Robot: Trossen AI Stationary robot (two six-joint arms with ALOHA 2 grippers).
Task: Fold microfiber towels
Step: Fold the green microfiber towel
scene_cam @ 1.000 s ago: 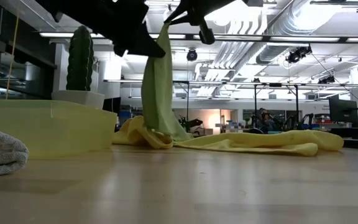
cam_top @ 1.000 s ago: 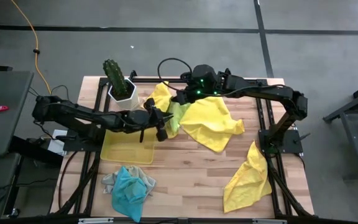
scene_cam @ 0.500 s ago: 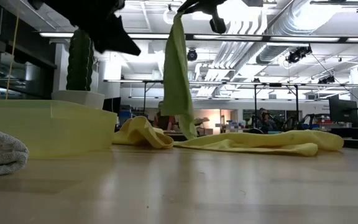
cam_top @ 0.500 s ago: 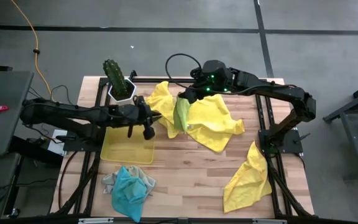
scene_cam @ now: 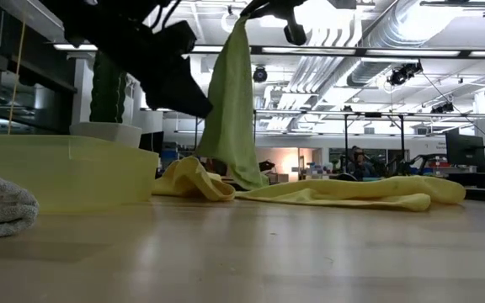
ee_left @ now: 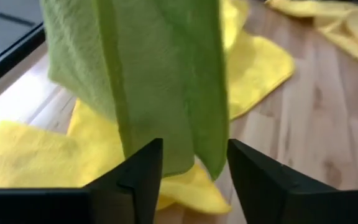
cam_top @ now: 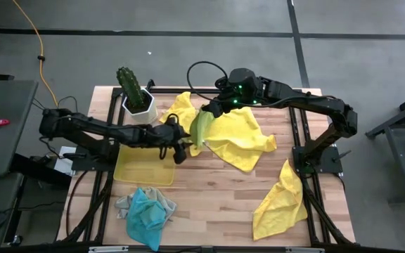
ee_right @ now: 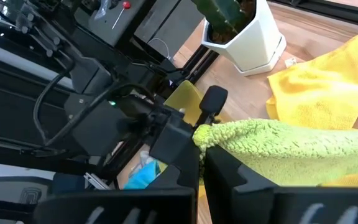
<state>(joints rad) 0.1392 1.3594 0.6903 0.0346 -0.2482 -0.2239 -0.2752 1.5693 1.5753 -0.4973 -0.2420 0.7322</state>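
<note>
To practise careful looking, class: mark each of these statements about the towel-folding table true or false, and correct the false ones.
1. The right gripper holds the lime green towel up so it hangs above the table. True.
2. The left gripper is clamped shut on the green towel. False: its fingers stand open, with the towel's lower edge hanging just ahead of them.
3. The cactus stands in a white pot at the table's far edge. True.
4. The turquoise towel lies inside the yellow tray. False: it lies on the wood beside the tray, on a grey towel.
5. Every yellow towel is folded. False: the yellow towels lie crumpled.
</note>
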